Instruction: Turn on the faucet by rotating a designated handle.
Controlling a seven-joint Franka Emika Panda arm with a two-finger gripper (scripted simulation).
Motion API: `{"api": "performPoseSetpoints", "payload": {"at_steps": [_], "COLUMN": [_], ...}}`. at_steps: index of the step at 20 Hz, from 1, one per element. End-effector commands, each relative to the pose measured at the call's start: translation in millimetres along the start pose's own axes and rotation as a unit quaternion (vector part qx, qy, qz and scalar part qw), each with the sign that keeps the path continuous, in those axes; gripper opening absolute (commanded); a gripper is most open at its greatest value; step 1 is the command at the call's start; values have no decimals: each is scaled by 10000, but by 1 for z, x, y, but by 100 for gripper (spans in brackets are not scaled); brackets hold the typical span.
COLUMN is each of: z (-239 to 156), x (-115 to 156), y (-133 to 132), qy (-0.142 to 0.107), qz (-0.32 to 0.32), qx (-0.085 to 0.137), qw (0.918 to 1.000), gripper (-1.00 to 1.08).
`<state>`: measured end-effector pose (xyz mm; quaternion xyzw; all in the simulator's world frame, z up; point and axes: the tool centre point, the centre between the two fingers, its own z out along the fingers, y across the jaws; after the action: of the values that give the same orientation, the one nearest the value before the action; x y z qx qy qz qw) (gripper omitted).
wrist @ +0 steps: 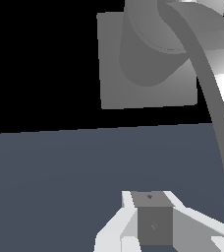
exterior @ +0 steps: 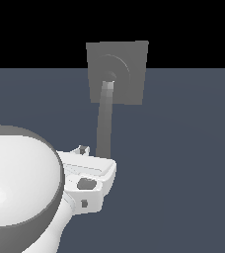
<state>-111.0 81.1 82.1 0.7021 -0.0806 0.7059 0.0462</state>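
the glossy white robot arm (exterior: pixel 20 192) fills the lower part of the exterior view's left, its big rounded link nearest the camera and its blocky white hand reaching toward the middle of the picture. beyond it the faucet (exterior: pixel 134 59), a matte grey square plate with a raised round disc at its centre, stands upright at the far edge of the dark blue-grey floor (exterior: pixel 183 163), half against the black background. the handle (exterior: pixel 104 123), a slim, slightly curved light-grey bar, runs from the disc downward in that view and toward the camera, its long axis close to vertical in the picture (bowing a little toward the exterior view's left), and its free end disappears behind the hand. the gripper (wrist: pixel 151 224) shows in the wrist view with the handle passing beside it, but whether its fingers are spread or closed i cannot tell.
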Motion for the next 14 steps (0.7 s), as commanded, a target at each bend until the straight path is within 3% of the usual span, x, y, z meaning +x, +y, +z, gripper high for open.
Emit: {"api": "performPoseSetpoints", "payload": {"at_steps": [1,14], "z": [0,0], "x": [0,4], "y": [6,50], "qy": [0,-5], "qz": [-2,-6], "qx": [-2,-2], "qw": [10000,10000], "gripper": [-100,-100]}}
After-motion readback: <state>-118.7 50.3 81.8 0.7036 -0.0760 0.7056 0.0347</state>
